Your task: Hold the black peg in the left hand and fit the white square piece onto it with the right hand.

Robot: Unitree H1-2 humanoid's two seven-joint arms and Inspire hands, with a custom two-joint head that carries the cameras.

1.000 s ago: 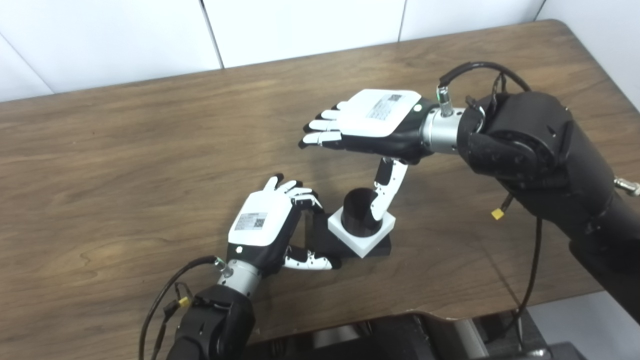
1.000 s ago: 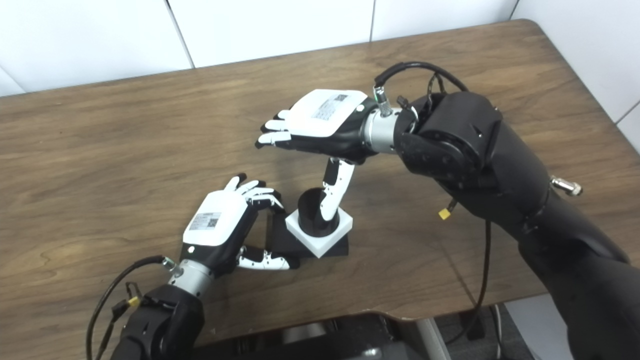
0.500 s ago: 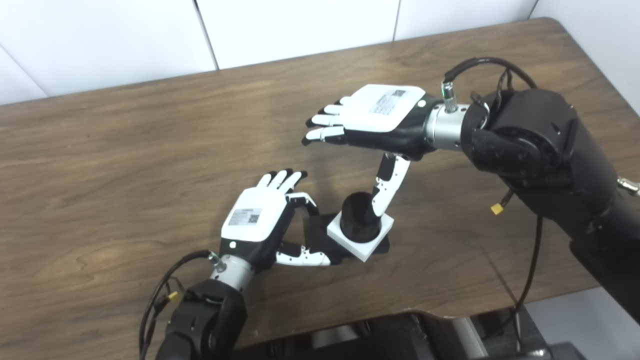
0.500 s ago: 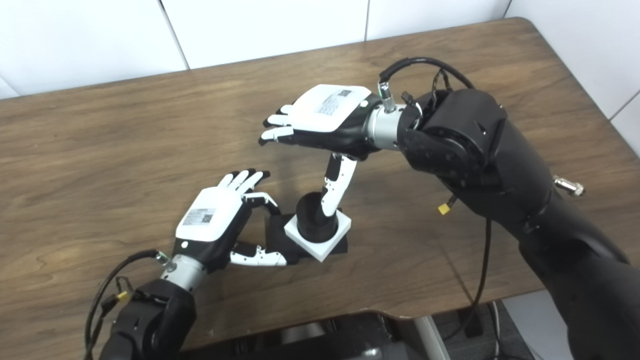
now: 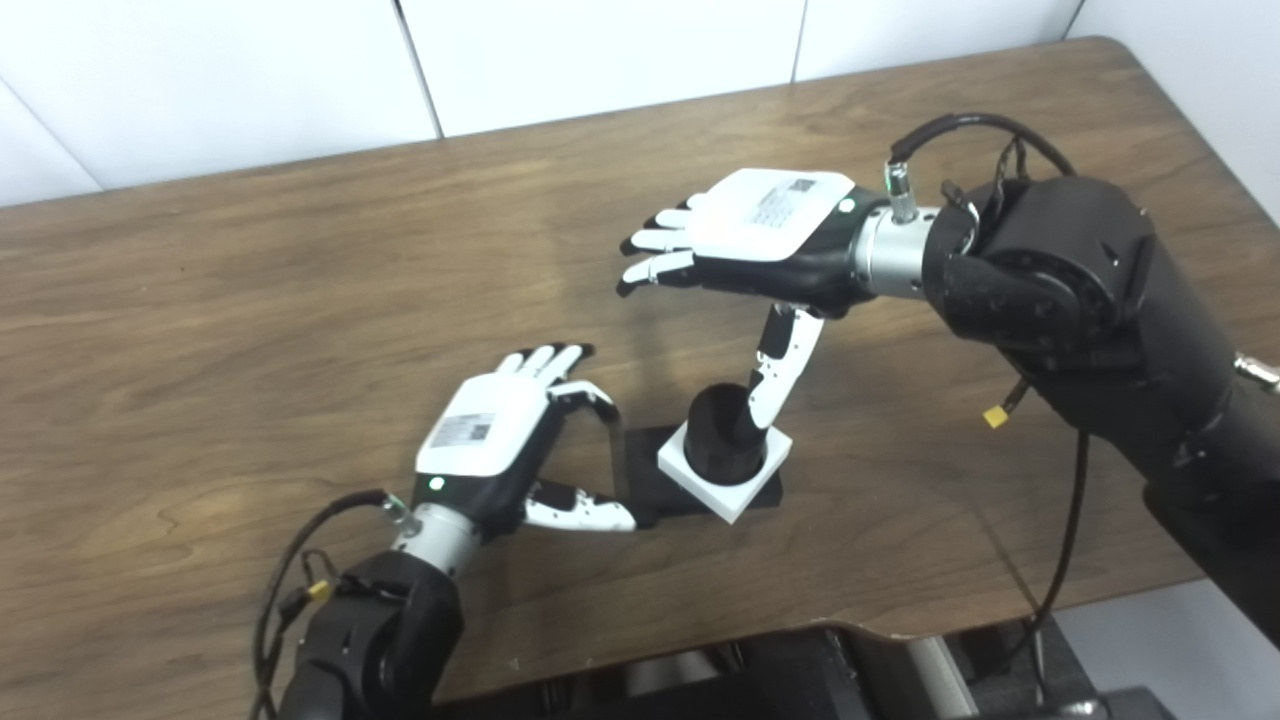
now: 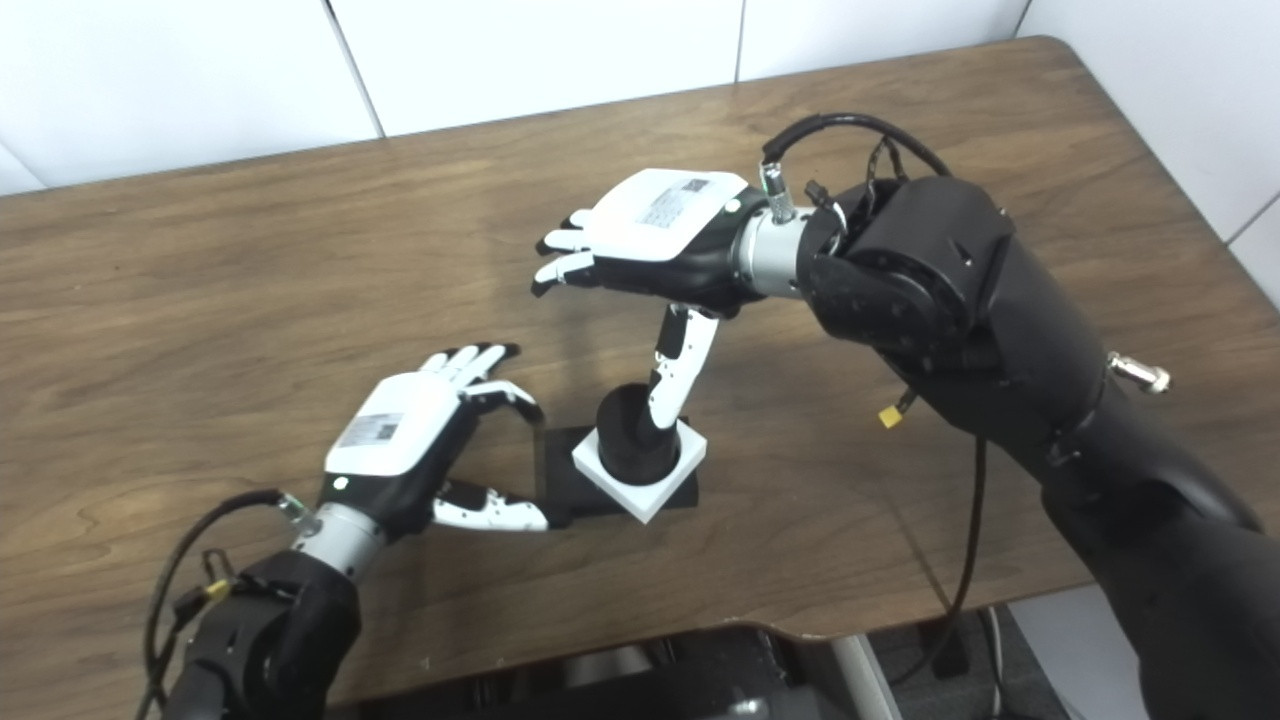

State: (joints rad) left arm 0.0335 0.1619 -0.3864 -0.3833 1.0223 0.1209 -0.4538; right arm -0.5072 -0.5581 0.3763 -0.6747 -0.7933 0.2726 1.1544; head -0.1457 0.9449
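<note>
While hands spread, white square piece [image 5: 724, 468] rings round black peg [image 5: 722, 437].

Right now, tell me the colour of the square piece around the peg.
White. The square piece sits around the black peg over a black base; clearest in the left eye view.

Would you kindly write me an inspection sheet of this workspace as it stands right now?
Surface: brown wooden table.
Job's things: white square piece sits around the black peg, on the peg's black base.
Clutter: nothing seen.
Hands: left hand open beside the base, holding nothing; right hand open above, its thumb reaching down to the peg.
Cables: black cable hangs from the right arm; another loops at the left wrist.
Surroundings: white wall panels behind the table.
</note>
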